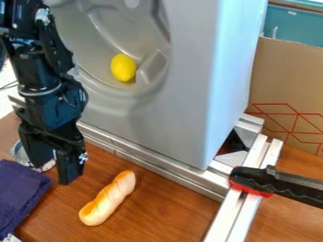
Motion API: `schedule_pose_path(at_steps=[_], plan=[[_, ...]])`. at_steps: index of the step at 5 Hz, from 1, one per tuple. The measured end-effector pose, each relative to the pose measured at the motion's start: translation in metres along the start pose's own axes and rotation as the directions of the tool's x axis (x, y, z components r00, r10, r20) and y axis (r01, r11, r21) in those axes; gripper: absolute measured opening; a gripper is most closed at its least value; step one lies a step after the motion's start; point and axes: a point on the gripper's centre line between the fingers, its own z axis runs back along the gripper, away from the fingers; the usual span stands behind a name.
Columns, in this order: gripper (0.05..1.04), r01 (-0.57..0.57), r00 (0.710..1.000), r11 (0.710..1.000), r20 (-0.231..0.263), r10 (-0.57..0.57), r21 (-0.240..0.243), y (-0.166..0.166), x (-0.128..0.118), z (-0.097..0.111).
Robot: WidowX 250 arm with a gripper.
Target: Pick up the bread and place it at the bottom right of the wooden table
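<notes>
And here's the black gripper over the wooden table, fingers apart, a shiny metal container partly hidden behind it, the dark blue cloth just beside, and the bread lying nearby, in front of the grey machine with a yellow lemon inside!

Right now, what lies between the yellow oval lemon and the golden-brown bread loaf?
In the camera view, between the lemon and the loaf lie the grey moulded panel, silver metal rails, then brown wooden tabletop.
</notes>
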Motion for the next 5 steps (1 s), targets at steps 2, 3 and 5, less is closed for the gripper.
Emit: schedule_pose_path(at_steps=[2,3,5], plan=[[1.001,0.131,0.991,0.991,-0.014,-0.132,-0.017,-0.016,0.018,-0.02],[1.001,0.18,0.984,0.984,-0.007,-0.18,-0.013,-0.021,0.03,-0.036],[1.001,0.189,0.978,0.981,-0.097,-0.184,0.046,-0.015,0.04,-0.058]])
